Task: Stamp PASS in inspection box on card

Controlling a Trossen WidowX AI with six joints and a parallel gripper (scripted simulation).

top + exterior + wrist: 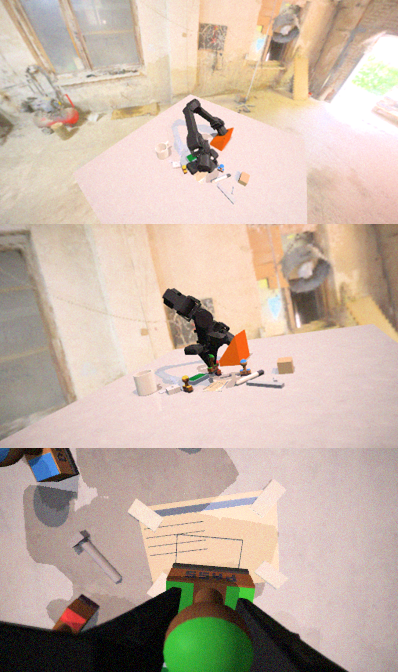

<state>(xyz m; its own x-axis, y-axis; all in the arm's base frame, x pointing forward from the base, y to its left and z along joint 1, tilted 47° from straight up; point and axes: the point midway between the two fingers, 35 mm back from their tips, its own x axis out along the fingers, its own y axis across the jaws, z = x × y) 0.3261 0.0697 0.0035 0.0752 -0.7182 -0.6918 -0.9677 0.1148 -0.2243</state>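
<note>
PASS stamp gripped over the card's lower edge in the wrist view

The end effector (203, 166) (211, 364) (208, 602) is closed on the green-knobbed PASS stamp (211, 359) (207, 645), its black fingers on either side of the stamp. In the wrist view the stamp overlaps the lower edge of the inspection box (210, 537) on the card (200, 177) (215, 385) (255, 533). Whether it touches the card cannot be told. Pale tape (145, 514) holds the card at its corners on the tabletop (137, 196) (196, 420) (340, 523).

The green ink pad (191, 157) (199, 377) lies near the card, with a yellow-knobbed stamp (184, 169) (187, 385) close by. A red stamp (75, 618) and a blue stamp (221, 168) (244, 368) (52, 463) stand apart from the card. A white marker (220, 178) (249, 377) with a dark end lies between the card and a tan block (244, 178) (285, 366). A pale mug (162, 152) (145, 383) stands beyond the pad, on the side away from the block.
</note>
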